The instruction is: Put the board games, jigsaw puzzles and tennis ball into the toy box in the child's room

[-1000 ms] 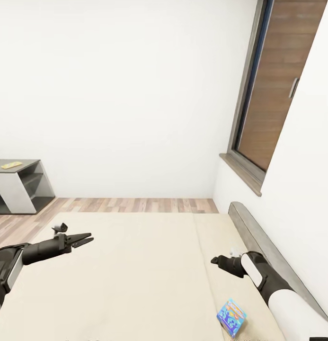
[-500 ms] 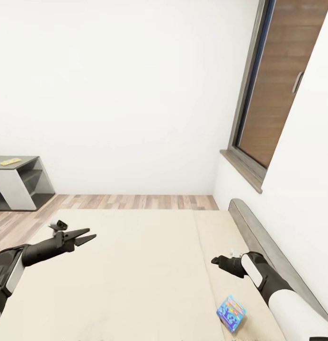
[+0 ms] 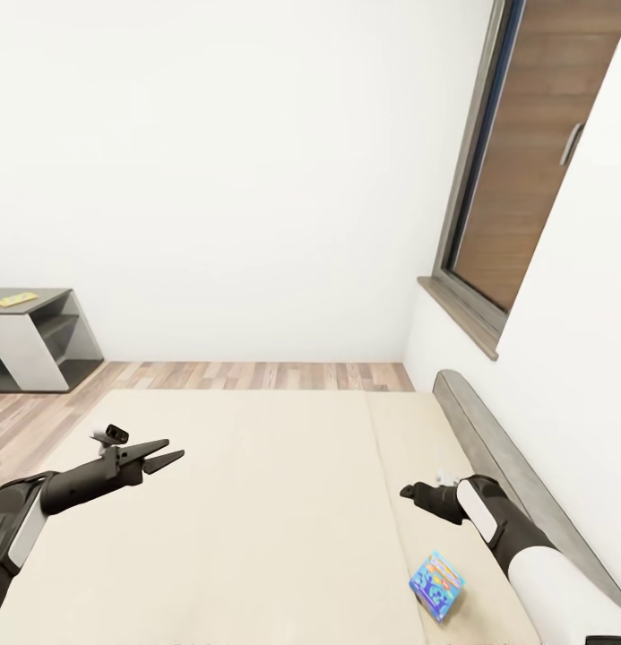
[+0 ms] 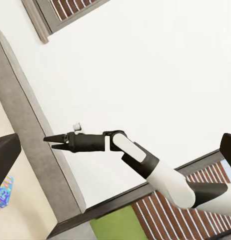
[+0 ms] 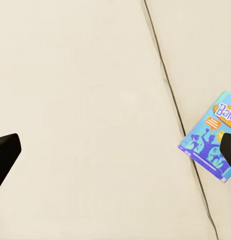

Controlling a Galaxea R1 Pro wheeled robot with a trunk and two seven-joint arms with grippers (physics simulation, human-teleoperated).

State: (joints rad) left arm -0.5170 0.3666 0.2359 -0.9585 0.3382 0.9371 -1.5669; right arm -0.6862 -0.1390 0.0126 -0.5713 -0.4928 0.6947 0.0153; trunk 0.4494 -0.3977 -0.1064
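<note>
**A:** So what's the robot looking at right now?

**B:** A wide cream bed point(image 3: 256, 502) with a seam running down it. Both arms hang over the mattress. The left end effector point(image 3: 156, 459) is over the left side, its two pointed fingers spread a bit apart, nothing between them. The right end effector point(image 3: 410, 492) is over the right side near the seam, and from the head view I can't tell how open it is. In the left wrist view that same end effector point(image 4: 50, 140) shows side-on with its two fingers spread apart, so it's open.

**A:** Any toys around?

**B:** One, the small blue board game point(image 3: 437, 586). It's lying on the bed just right of the seam, near the grey headboard point(image 3: 489, 448), closer to the robot than the right end effector and not touching it. The right wrist view shows it too point(image 5: 211, 145), flat on the mattress beside the seam.

**A:** Anything else in the room?

**B:** White walls, wood plank floor point(image 3: 256, 376), a window point(image 3: 525, 161) on the right wall, and a grey shelf unit point(image 3: 32, 345) far left with a small yellow thing on top.
</note>
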